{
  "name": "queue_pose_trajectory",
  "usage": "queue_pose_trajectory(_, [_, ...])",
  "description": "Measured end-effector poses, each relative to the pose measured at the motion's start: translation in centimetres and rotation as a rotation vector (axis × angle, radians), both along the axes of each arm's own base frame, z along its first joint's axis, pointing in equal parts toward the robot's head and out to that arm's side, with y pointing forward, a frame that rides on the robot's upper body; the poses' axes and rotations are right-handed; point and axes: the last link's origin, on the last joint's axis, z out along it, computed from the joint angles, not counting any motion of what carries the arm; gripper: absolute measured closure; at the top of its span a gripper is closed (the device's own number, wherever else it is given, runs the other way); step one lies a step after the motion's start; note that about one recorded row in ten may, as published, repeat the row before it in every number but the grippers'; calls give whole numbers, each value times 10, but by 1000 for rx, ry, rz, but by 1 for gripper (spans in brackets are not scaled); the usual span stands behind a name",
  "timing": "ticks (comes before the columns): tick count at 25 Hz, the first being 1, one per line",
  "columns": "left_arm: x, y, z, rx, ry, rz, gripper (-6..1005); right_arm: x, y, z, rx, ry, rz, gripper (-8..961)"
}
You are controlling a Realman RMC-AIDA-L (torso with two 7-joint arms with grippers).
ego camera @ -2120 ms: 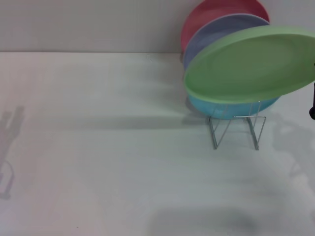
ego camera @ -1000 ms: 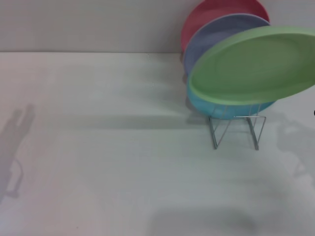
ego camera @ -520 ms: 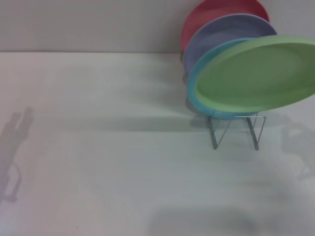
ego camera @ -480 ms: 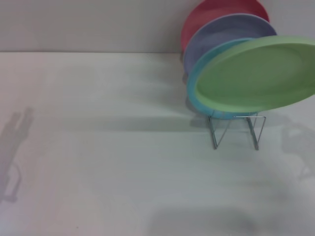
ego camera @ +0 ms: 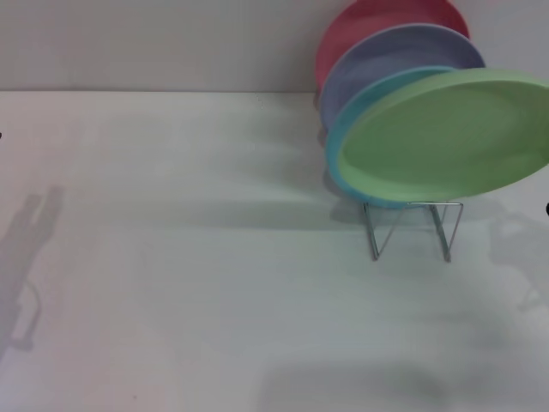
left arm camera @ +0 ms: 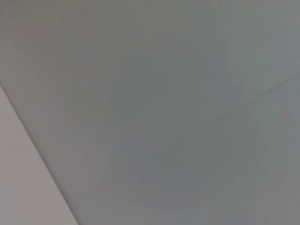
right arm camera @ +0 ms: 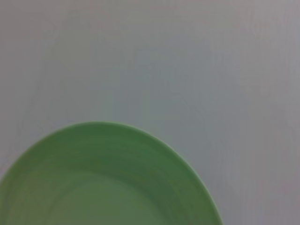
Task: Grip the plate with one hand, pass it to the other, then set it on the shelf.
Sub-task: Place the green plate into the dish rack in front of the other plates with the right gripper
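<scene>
The light green plate (ego camera: 442, 137) hangs tilted just above the shelf (ego camera: 412, 227), a thin silver wire rack at the table's back right. Its lower rim is level with the rack's top loops, right in front of the turquoise plate (ego camera: 341, 142), and its right side runs off the picture. In the right wrist view the plate (right arm camera: 103, 183) fills the lower part, very close, over bare white table. Of my right gripper only a dark sliver (ego camera: 546, 209) shows at the right edge of the head view. My left gripper is out of view; the left wrist view shows only a plain grey surface.
A lavender plate (ego camera: 386, 56) and a pink plate (ego camera: 377, 17) stand in the rack behind the turquoise one, near the back wall. The white table (ego camera: 189, 257) stretches to the left and front. An arm's shadow (ego camera: 26, 257) lies at the far left.
The green plate has come down and tipped steeper toward the rack, uncovering more of the turquoise rim. The dark gripper part at the right edge has nearly left the picture. The left shadow shifted slightly.
</scene>
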Motion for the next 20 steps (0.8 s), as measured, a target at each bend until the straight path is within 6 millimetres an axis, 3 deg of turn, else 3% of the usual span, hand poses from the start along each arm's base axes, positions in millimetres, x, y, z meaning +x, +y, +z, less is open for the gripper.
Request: queue_pose_trajectory(20, [2, 1, 0, 7, -9, -2, 322, 16, 5, -12, -93, -72, -100, 934])
